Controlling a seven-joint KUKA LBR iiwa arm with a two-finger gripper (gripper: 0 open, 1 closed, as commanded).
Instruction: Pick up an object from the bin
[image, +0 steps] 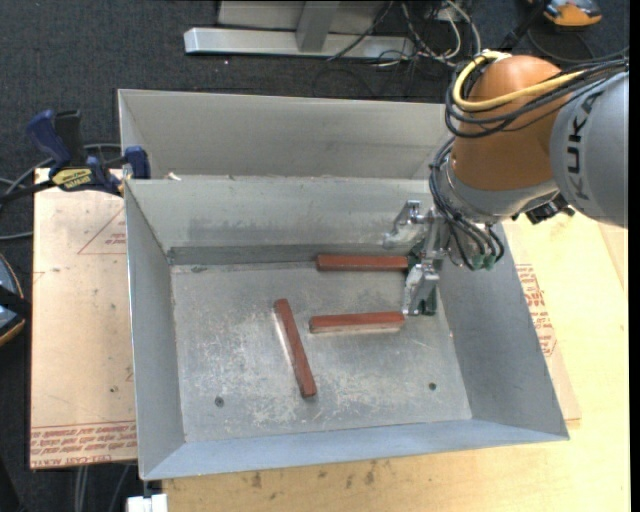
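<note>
My gripper (421, 290) hangs low in the right part of the bin, between two reddish-brown wooden sticks. One stick (362, 263) lies along the foot of the back wall, its right end just left of the gripper. A second stick (355, 323) lies flat on the floor, and its right end reaches the gripper's lower tip. A third stick (295, 348) lies further left, slanting toward the front. I see nothing held in the gripper.
The arm with its orange dome and yellow cables leans in over the bin's right rim. The right wall slopes up close behind the gripper. Bare floor spreads to the left and front of the sticks.
</note>
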